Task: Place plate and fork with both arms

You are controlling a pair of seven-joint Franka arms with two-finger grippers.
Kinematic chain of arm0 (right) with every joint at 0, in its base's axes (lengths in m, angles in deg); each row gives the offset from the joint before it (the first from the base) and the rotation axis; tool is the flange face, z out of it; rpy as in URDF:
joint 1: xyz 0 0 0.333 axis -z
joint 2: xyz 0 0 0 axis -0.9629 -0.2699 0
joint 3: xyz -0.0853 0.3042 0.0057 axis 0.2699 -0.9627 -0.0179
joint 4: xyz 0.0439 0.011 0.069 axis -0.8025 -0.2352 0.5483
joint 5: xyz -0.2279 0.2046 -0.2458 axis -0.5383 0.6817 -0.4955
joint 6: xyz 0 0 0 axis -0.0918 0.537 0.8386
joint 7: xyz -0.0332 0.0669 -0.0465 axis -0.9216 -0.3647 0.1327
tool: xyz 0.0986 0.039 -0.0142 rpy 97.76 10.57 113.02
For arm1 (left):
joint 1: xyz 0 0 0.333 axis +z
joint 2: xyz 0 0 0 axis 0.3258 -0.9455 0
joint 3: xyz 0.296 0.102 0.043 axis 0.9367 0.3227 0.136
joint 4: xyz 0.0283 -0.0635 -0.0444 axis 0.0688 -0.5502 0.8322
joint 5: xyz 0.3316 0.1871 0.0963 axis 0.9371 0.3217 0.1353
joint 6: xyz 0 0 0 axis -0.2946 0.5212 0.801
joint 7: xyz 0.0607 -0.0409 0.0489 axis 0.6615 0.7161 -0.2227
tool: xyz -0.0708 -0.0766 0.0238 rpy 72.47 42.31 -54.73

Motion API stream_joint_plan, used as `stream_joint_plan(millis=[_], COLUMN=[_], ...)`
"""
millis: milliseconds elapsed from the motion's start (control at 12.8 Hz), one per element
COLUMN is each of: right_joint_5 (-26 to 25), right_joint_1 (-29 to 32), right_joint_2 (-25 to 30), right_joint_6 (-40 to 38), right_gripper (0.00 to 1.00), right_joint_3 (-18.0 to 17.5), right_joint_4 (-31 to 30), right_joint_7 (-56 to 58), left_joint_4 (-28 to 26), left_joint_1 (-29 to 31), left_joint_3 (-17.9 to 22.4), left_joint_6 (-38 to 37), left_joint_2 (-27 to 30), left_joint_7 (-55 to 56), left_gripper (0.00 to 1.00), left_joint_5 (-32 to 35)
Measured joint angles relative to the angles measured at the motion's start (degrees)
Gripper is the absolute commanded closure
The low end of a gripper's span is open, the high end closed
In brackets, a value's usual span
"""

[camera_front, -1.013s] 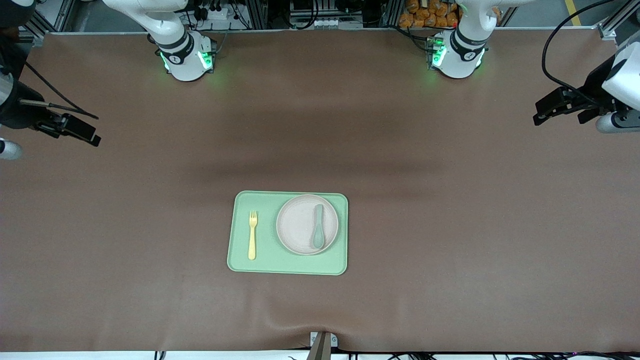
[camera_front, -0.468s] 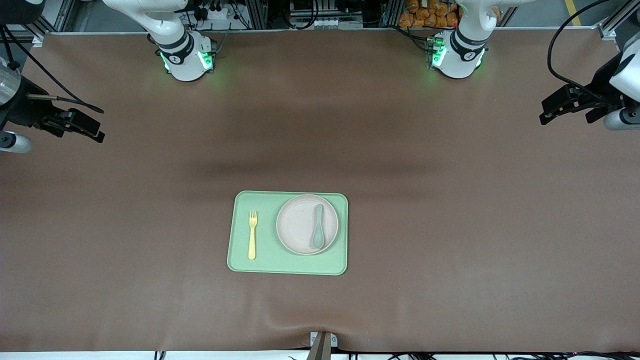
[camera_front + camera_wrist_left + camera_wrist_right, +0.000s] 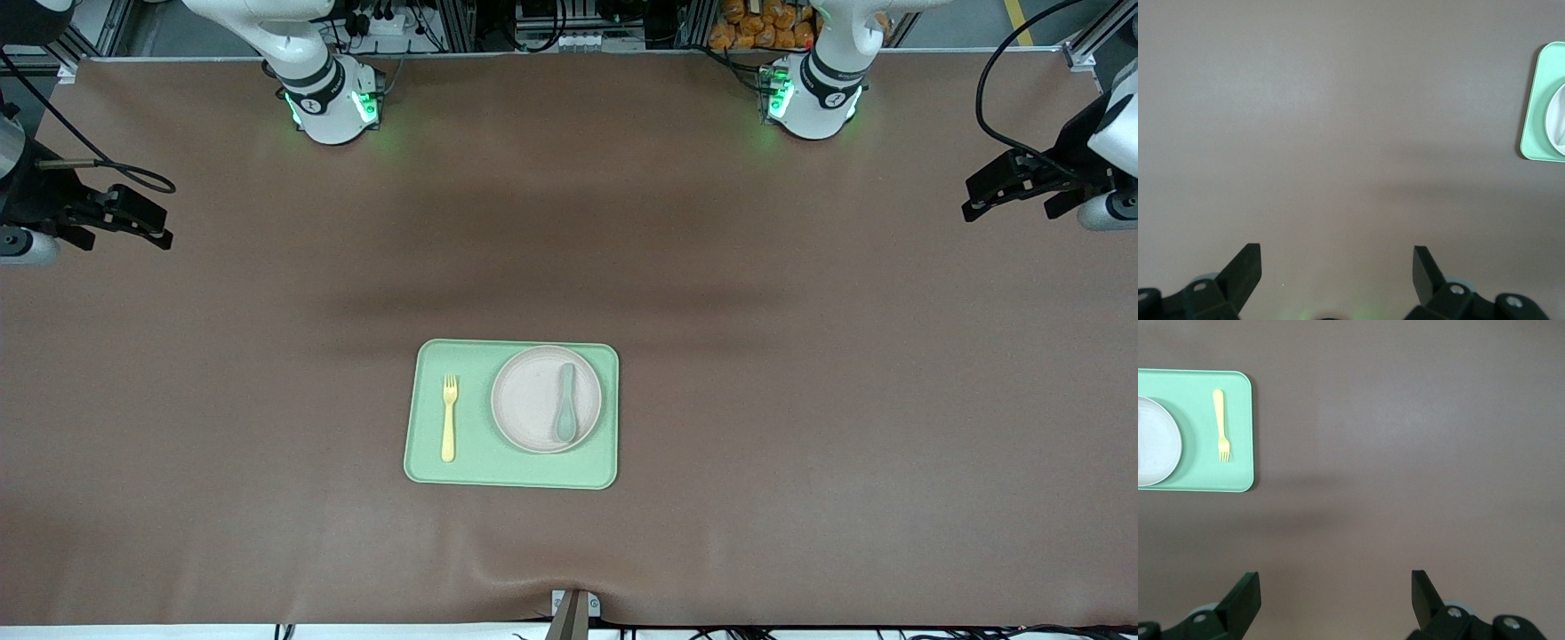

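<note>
Both claws hang spread and empty at the bench ends.
Your right claw (image 3: 133, 216) waits over its end; fork (image 3: 449, 418) beside plate (image 3: 546, 399) on the tray (image 3: 427, 467), spoon (image 3: 565, 403) in plate; left claw (image 3: 1000, 187) likewise.

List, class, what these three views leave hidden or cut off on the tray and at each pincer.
- Left wrist view: the tray and plate are cut by the edge; fork out of frame, spoon too but for its tip.
- Right wrist view: the plate is cut by the edge; the fork shows whole.
- Front view: the right pincer and left pincer sit near the edges, arms cropped.
</note>
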Motion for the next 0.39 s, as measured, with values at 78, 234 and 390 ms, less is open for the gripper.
stream_joint_plan(millis=[78,234,390], right_joint_5=[0.00,0.00,0.00], right_joint_1=[0.00,0.04,0.07], right_joint_2=[0.00,0.00,0.00], right_joint_6=[0.00,0.00,-0.02], right_gripper=[0.00,0.00,0.00], right_joint_3=[0.00,0.01,0.02], right_joint_4=[0.00,0.00,0.00], right_joint_7=[0.00,0.00,0.00], left_joint_4=[0.12,0.50,0.69], left_joint_1=[0.00,0.01,0.02], left_joint_3=[0.02,0.07,0.12], left_joint_6=[-0.04,-0.45,-0.59], left_joint_2=[0.00,0.00,0.00], left_joint_7=[0.00,0.00,0.00], left_gripper=[0.00,0.00,0.00], left_joint_5=[0.00,0.00,0.00])
